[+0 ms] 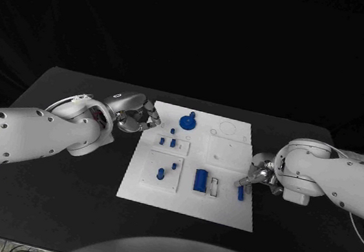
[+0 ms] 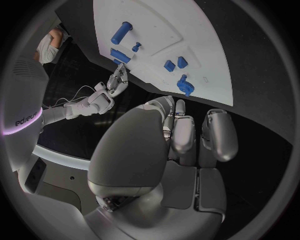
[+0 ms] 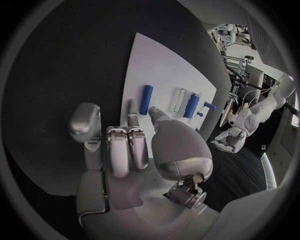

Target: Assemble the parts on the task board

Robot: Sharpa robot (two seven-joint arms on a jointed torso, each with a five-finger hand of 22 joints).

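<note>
— Where is the task board (image 1: 231, 173)?

— It lies in the middle of the black table (image 1: 59, 184), between my two hands. Blue parts are on it: a large cylinder (image 1: 200, 180) near a thin bar (image 1: 241, 193) at its right edge.

— And your hands?

— My right hand (image 1: 257, 176) is just beside that bar, fingers curled together, holding nothing. My left hand (image 1: 136, 117) is at the left edge, fingers curled, empty too.

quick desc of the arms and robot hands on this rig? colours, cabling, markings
Both arms are glossy white, rounded shells with small dark fastener dots; a thin pale cable loops along the left arm and another trails by the right arm. The left robot hand and right robot hand are smooth silver metal with rounded segments.
</note>
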